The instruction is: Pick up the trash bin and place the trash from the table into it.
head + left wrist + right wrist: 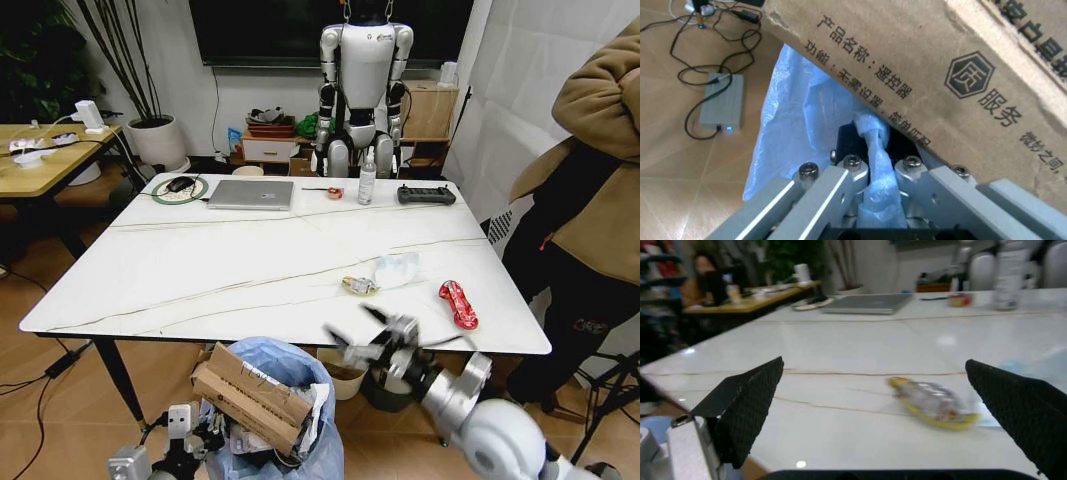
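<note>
The trash bin [285, 395], lined with a pale-blue bag, hangs below the table's front edge with a brown cardboard piece [245, 392] sticking out of it. My left gripper [190, 440] is shut on its bag rim; in the left wrist view the gripper [877, 175] pinches a twist of blue bag [793, 125] under the cardboard [940, 65]. On the table [250, 270] lie a yellow wrapper [358, 286], a clear plastic pack [398, 268] and a crushed red can [459, 303]. My right gripper [352, 322] is open at the front edge, facing the yellow wrapper [930, 402] from a short way off.
At the table's far side are a silver laptop [251, 194], a bottle [367, 178] and a black remote [426, 195]. A person [600, 160] stands at the right edge. A humanoid robot [365, 80] stands behind. Other bins [345, 378] sit under the table.
</note>
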Motion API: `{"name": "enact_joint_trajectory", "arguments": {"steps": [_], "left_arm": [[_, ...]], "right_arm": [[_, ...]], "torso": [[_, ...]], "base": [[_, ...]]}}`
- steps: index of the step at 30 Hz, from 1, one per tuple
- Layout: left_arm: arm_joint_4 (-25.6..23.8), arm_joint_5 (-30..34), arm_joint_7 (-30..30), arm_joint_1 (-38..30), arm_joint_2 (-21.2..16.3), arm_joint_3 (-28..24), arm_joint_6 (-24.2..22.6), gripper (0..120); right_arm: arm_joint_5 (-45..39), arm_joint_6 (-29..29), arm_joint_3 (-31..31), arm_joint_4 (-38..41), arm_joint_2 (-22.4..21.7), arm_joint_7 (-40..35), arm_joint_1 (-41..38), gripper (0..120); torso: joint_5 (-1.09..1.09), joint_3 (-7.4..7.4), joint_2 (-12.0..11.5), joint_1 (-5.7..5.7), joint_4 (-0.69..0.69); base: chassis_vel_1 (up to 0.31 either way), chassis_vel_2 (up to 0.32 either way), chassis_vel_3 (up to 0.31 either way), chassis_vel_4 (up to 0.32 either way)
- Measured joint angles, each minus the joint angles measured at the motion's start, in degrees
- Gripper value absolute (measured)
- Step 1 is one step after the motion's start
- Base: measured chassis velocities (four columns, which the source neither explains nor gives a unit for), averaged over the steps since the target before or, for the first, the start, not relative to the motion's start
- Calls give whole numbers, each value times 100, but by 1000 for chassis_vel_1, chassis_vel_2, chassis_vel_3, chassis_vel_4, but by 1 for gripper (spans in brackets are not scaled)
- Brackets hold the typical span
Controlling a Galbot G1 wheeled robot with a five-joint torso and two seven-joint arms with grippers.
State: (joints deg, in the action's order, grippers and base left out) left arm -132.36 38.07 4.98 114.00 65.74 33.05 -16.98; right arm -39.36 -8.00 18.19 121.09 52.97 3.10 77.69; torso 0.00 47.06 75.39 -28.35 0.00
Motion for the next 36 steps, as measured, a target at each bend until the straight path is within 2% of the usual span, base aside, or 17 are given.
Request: {"name": "enact_joint_trajectory", "arguments": {"steps": [7,9,13,25,30,33,36], "left_arm": [[1,51,-53,-19,-70,6,9,0],[3,58,-55,-40,-72,4,10,0],[11,58,-55,-54,-71,-6,10,0],[10,58,-50,-68,-64,8,16,0],[14,78,-40,-87,-67,9,17,0],[30,93,-32,-103,-74,13,16,0],[39,104,-29,-116,-74,12,16,0]], "right_arm": [[609,-156,649,-424,-71,-307,-52,100],[747,-437,797,-577,-148,-458,-105,100],[604,-887,930,-943,-290,-495,-204,100],[-68,-1207,1067,-1446,-498,-218,-206,100],[-101,-1218,1043,-1512,-514,-160,-190,86],[-107,-1215,1034,-1592,-537,-137,-212,70],[-98,-1206,1024,-1613,-559,-107,-196,62]], "torso": [[1,0,0,0,-2],[0,0,0,0,-2],[1,0,0,0,-1],[0,0,0,0,-1],[0,0,0,0,-1],[0,0,0,0,-1],[0,0,0,0,-1]], "base": [[0,0,0,0],[0,0,0,0],[0,0,0,0],[0,0,0,0],[0,0,0,0],[0,0,0,0],[0,0,0,0]]}}
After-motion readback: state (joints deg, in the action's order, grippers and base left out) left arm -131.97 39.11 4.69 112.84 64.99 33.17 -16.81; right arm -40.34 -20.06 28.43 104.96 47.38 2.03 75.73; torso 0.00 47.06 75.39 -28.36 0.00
